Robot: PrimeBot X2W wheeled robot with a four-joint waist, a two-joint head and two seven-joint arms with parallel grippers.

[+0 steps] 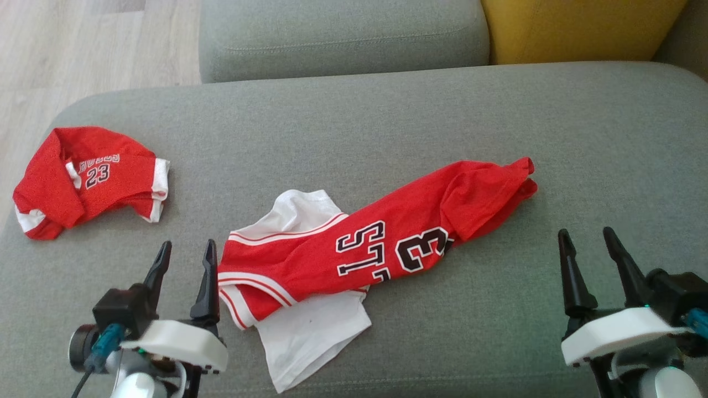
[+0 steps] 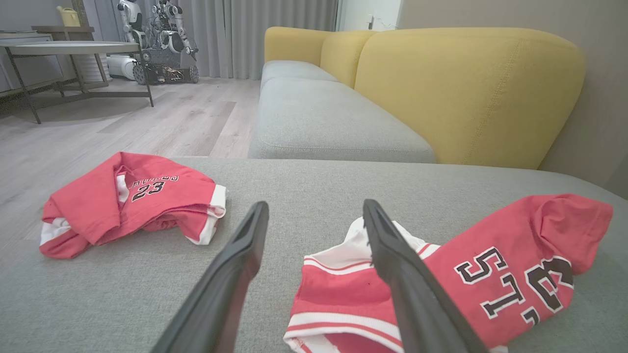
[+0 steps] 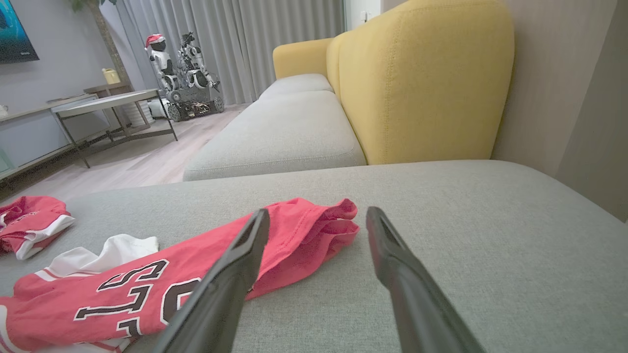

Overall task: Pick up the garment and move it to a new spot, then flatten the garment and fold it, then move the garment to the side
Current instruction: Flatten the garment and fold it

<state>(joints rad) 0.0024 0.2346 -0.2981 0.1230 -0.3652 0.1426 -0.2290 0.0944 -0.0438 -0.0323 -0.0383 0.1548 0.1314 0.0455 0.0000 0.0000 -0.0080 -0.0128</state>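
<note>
- Between the two arms, nearer the left one, the garment (image 1: pixel 354 249) lies crumpled on the grey cushion (image 1: pixel 387 110). It is a red jersey over white cloth, with its long axis running from near left to far right.
- Just beside its striped near-left end stands the left pincer (image 1: pixel 187 246), jaws wide and empty.
- Well apart from the bunched far-right end, the right pincer (image 1: pixel 585 233) is also wide and empty.
- A pick-up probably starts with a short reach forward by the right arm.
- At far left a second red garment (image 1: pixel 88 177) lies apart.
- Beyond are a yellow backrest (image 1: pixel 575 27), a pale wood floor (image 1: pixel 83 44), a table (image 2: pixel 68 48) and another robot (image 2: pixel 157 44).
</note>
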